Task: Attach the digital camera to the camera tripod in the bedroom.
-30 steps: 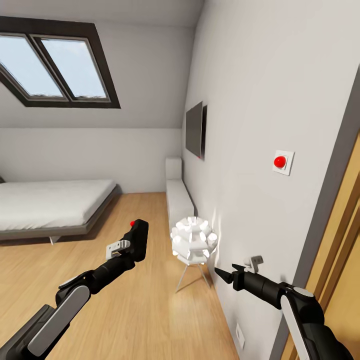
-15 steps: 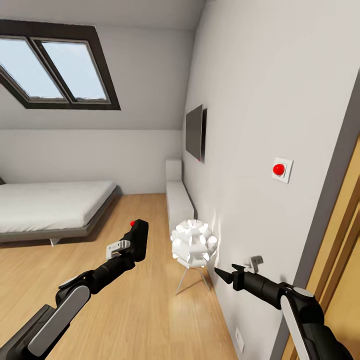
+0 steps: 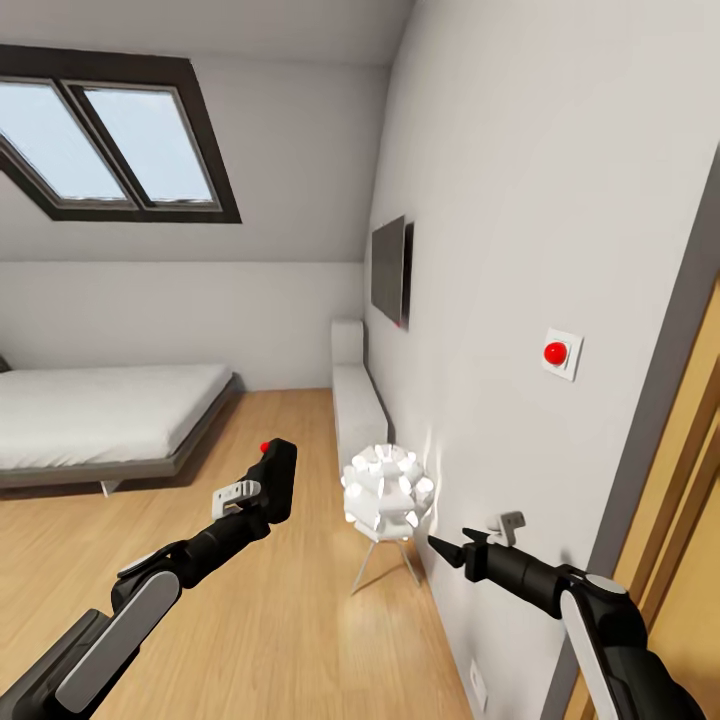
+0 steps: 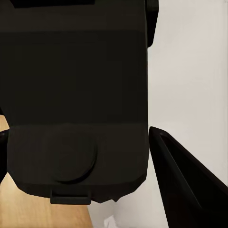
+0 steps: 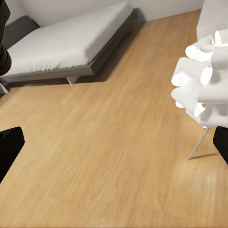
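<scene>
The digital camera [image 3: 277,482] is held up in the left end effector [image 3: 262,492], its red button [image 3: 265,446] at the top, above the light wood floor [image 3: 250,620] of the bedroom. In the left wrist view the black camera body [image 4: 78,99] is seen pressed between the fingers, one dark fingertip [image 4: 185,185] lying just beside its edge. The right end effector [image 3: 447,551] is held out near the right-hand wall [image 3: 520,200]; in the right wrist view its fingertips [image 5: 9,149] stand wide apart with nothing between them.

A grey bed [image 3: 100,410] is seen at the far left under a dark-framed skylight [image 3: 110,135]. A flat dark screen [image 3: 388,268] is mounted on the wall, with a low white cabinet [image 3: 355,395] below it. A white spiky lamp [image 3: 388,490] on thin metal legs stands on the floor beside the wall, between the two arms in the head view. A red button on a white plate [image 3: 562,353] is fixed to the wall near a wooden door frame [image 3: 690,470].

Against the earlier pictures, the whole head view is shifted slightly: the wall button and lamp sit a little further left and lower, which is a move of the camera. Both arms are kept in the same pose.
</scene>
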`<state>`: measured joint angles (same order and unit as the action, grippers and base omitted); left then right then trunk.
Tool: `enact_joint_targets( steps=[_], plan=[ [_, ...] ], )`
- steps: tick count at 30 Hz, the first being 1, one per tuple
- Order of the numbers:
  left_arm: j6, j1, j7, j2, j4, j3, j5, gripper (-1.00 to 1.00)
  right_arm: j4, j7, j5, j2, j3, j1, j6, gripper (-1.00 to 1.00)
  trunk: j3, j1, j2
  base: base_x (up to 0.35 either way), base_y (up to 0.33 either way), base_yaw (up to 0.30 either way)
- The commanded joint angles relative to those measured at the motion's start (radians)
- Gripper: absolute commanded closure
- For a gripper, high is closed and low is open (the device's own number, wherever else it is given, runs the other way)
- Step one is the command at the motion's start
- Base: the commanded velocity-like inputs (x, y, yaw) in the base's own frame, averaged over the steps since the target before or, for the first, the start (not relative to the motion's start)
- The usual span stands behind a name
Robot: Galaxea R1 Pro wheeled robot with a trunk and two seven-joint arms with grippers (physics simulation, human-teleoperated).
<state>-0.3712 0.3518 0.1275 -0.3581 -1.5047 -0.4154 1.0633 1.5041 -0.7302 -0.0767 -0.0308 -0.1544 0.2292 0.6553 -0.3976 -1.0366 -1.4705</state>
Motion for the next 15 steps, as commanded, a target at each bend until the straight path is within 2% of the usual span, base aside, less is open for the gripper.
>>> enact_joint_targets(
  steps=[1,7,15],
  plan=[
    [-0.002,0.001,0.007,-0.001,-0.002,-0.002,0.009,1.0,0.0,0.0,-0.008,0.0,0.001,0.001,0.009,-1.0,0.002,0.004,0.007,0.0,0.0,0.0],
    [-0.002,0.001,0.007,-0.001,-0.002,-0.002,0.009,1.0,0.0,0.001,-0.006,-0.001,0.018,0.001,0.008,-1.0,0.021,0.027,0.049,0.0,0.0,0.0],
    [-0.002,0.001,0.007,-0.001,-0.002,-0.002,0.012,1.0,0.0,0.002,-0.006,-0.001,0.022,0.001,0.007,-1.0,0.046,0.058,0.105,0.0,0.0,0.0]
  ],
)
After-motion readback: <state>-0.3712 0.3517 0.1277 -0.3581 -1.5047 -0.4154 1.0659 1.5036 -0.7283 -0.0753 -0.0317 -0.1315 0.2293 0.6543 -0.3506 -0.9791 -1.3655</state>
